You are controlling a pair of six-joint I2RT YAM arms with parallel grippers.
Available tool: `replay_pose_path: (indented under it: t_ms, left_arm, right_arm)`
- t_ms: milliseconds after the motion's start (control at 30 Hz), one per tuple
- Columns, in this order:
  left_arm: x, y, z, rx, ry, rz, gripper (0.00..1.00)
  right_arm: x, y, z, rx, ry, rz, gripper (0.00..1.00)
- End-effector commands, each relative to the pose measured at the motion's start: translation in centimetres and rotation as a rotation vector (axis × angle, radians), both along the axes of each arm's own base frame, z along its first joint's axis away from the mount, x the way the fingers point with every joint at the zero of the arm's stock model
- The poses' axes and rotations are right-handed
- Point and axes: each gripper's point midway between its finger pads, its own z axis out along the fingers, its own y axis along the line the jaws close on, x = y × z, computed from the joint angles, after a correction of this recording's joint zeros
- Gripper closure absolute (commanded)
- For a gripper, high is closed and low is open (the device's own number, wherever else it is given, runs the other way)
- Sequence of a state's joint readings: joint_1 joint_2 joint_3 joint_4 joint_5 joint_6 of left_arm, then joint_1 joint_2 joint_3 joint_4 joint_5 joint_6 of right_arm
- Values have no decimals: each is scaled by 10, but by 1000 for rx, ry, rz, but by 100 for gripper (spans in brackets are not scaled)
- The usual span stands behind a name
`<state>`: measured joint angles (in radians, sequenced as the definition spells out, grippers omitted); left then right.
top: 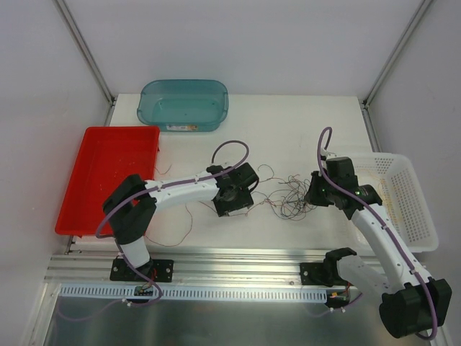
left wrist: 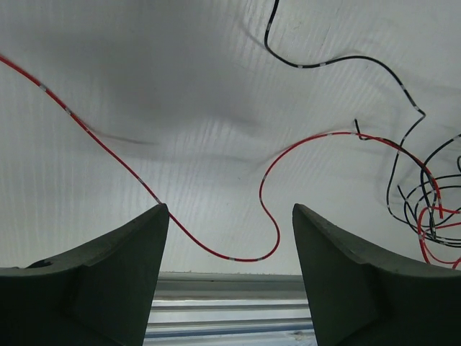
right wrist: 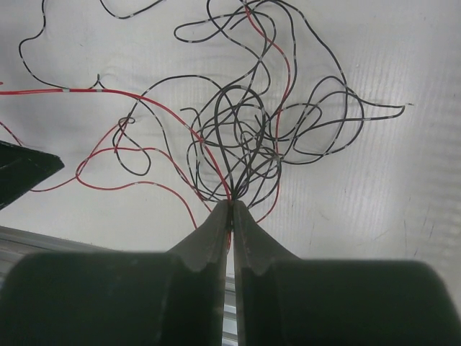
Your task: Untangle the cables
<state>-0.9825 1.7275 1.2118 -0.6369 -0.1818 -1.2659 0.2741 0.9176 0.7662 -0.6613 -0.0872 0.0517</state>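
A tangle of thin red and black cables (top: 292,198) lies on the white table between the two arms, with loose strands running left. My right gripper (right wrist: 232,204) is shut on several strands of the tangle (right wrist: 245,137), red and black pinched at the fingertips. In the top view it (top: 315,196) sits at the tangle's right edge. My left gripper (left wrist: 230,209) is open and empty above the table. A red strand (left wrist: 238,257) curves between its fingers, untouched. In the top view it (top: 232,196) is left of the tangle.
A red tray (top: 108,176) lies at the left, a teal tub (top: 184,104) at the back, a white basket (top: 403,198) at the right. An aluminium rail (top: 230,267) runs along the table's near edge.
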Motion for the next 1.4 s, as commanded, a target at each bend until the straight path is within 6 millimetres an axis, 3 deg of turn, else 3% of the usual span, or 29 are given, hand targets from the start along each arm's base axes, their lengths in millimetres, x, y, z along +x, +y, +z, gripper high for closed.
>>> replay_pose_path:
  t_ms: [0, 133, 167, 300, 367, 600, 700, 867, 1100, 1267, 1367]
  left_arm:
    - [-8, -18, 2, -44, 39, 9, 31]
    - [-14, -19, -6, -28, 53, -1, 44]
    - [-14, -18, -7, -24, 50, 2, 52]
    - [-15, -10, -8, -9, 40, 3, 61]
    - [-17, -8, -7, -11, 42, 5, 59]
    - [-23, 7, 17, -79, 6, 83, 37]
    - [-27, 14, 19, -94, 9, 116, 35]
    - [-30, 8, 16, -105, 25, 158, 34]
    - [-21, -5, -4, -65, 45, 199, 39]
    - [-15, -12, -15, -38, 49, 200, 54]
    - [-13, -5, -20, -8, 30, 201, 76]
  right_arm:
    - [1, 5, 4, 25, -29, 11, 92]
    - [2, 6, 4, 25, -31, 10, 92]
    - [2, 6, 4, 27, -29, 11, 92]
    - [2, 5, 4, 23, -32, 10, 92]
    - [2, 5, 4, 20, -33, 8, 93]
    - [2, 5, 4, 20, -38, 9, 92]
    - [2, 6, 3, 25, -30, 13, 92]
    - [2, 7, 4, 28, -37, 13, 92]
    - [1, 8, 6, 37, -42, 16, 92]
    - [-1, 8, 4, 35, -35, 19, 92]
    - [-2, 7, 4, 30, -38, 17, 92]
